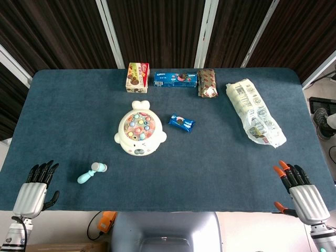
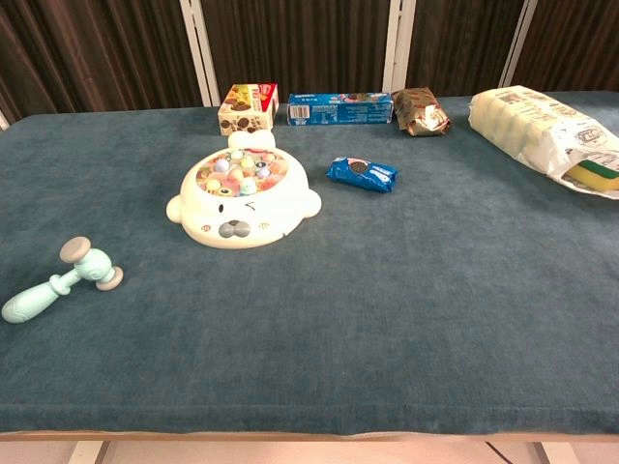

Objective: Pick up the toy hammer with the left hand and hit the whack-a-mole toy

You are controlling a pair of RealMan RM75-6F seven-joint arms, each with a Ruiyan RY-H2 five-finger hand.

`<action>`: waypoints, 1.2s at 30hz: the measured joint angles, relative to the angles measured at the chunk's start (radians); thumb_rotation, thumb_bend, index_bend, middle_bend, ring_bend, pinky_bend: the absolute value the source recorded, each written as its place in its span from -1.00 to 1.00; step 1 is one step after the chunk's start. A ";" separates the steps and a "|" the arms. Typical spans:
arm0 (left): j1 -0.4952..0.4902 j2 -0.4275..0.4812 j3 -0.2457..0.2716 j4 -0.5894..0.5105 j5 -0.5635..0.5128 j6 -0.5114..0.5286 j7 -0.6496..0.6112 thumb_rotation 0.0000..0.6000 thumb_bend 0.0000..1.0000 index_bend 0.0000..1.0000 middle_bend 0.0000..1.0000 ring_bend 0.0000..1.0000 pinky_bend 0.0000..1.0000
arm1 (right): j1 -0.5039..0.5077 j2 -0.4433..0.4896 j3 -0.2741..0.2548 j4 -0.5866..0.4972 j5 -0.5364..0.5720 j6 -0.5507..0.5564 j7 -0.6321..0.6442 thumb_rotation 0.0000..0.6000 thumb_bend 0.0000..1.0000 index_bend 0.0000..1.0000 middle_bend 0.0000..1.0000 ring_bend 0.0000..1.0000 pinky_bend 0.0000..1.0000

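Observation:
A pale blue toy hammer point(image 1: 91, 172) point(image 2: 60, 278) lies flat on the blue table near the front left, its head toward the middle. The white whack-a-mole toy point(image 1: 139, 134) point(image 2: 242, 197), studded with coloured pegs, sits behind and to the right of it. My left hand point(image 1: 38, 187) hovers over the table's front left corner, fingers straight and apart, empty, a short way left of the hammer. My right hand point(image 1: 299, 190) is at the front right corner, also spread and empty. Neither hand shows in the chest view.
Along the back edge stand a biscuit box point(image 1: 137, 76), a blue cookie box point(image 1: 175, 79) and a brown packet point(image 1: 207, 83). A small blue cookie pack point(image 1: 181, 123) lies right of the toy. A long plastic bag point(image 1: 254, 112) lies at the right.

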 measured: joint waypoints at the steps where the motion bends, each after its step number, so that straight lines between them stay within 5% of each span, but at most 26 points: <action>1: 0.000 -0.002 -0.001 0.000 -0.001 -0.003 -0.005 1.00 -0.30 -1.00 -0.97 -1.00 -1.00 | 0.001 -0.001 0.000 -0.001 0.001 -0.002 0.000 1.00 -0.36 -1.00 -1.00 -1.00 -1.00; 11: -0.034 -0.062 -0.034 0.015 -0.055 -0.109 -0.151 1.00 -0.38 -0.79 -0.81 -0.89 -0.69 | 0.007 -0.002 0.006 -0.004 0.013 -0.015 0.002 1.00 -0.36 -1.00 -1.00 -1.00 -1.00; 23: -0.107 -0.195 -0.131 -0.022 -0.292 -0.212 0.170 1.00 -0.42 -0.61 -0.63 -0.74 -0.63 | 0.016 0.001 0.007 -0.007 0.017 -0.033 0.007 1.00 -0.36 -1.00 -1.00 -1.00 -1.00; 36: -0.164 -0.291 -0.178 -0.031 -0.394 -0.248 0.261 1.00 -0.41 -0.54 -0.60 -0.72 -0.63 | 0.015 0.009 0.003 -0.007 0.009 -0.027 0.024 1.00 -0.36 -1.00 -1.00 -1.00 -1.00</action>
